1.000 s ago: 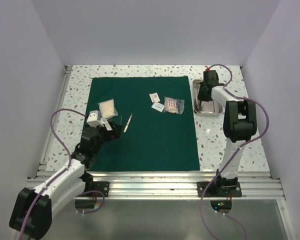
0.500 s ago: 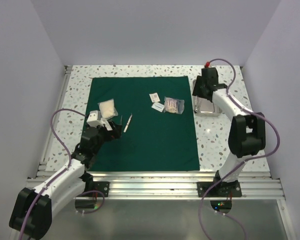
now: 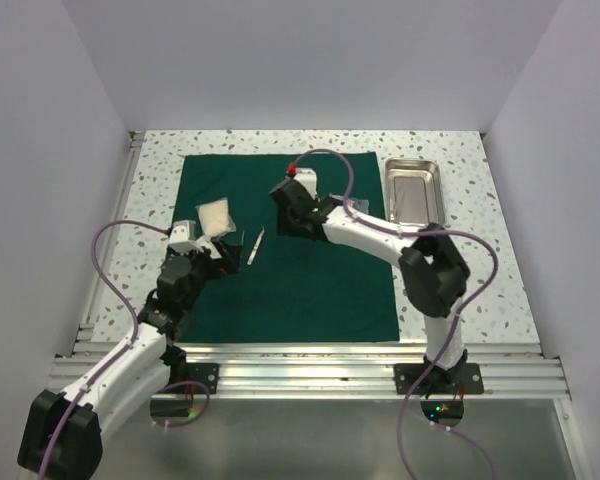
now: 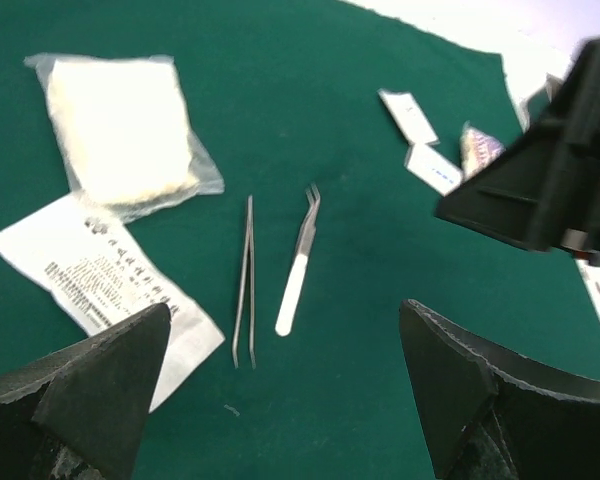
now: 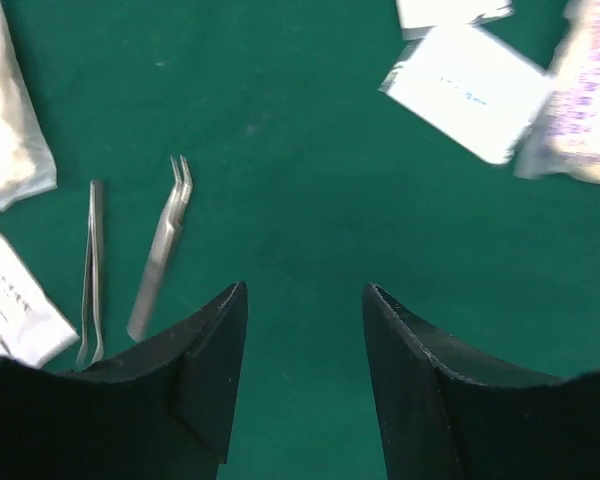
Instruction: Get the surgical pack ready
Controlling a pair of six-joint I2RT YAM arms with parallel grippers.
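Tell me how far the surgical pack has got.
Done: the green sheet lies flat with tweezers, gauze and small packets on it; the tray looks empty. In hand: nothing; the right claw and left claw hang open above the sheet. Left: folding it into a bundle, likely.

- The surgical pack [image 3: 310, 285] lies spread flat on the table [image 3: 460, 270], ahead of both arm bases.
- A steel tray [image 3: 389, 190] stands on the table just right of the pack's far right corner.
- A gauze packet [image 4: 115, 125] lies on the pack's left part, with a printed leaflet [image 4: 100, 275] just nearer than it.
- Right of the leaflet lie straight tweezers [image 4: 248, 270] and, beside them, bent-tip tweezers [image 4: 298, 265].
- Farther right on the pack lie small packets [image 4: 432, 168] and a bag [image 4: 478, 150].
- The right gripper [image 5: 305, 300] hangs over the pack between tweezers and packets.
- The left gripper [image 4: 285, 310] hangs over the pack's left edge.
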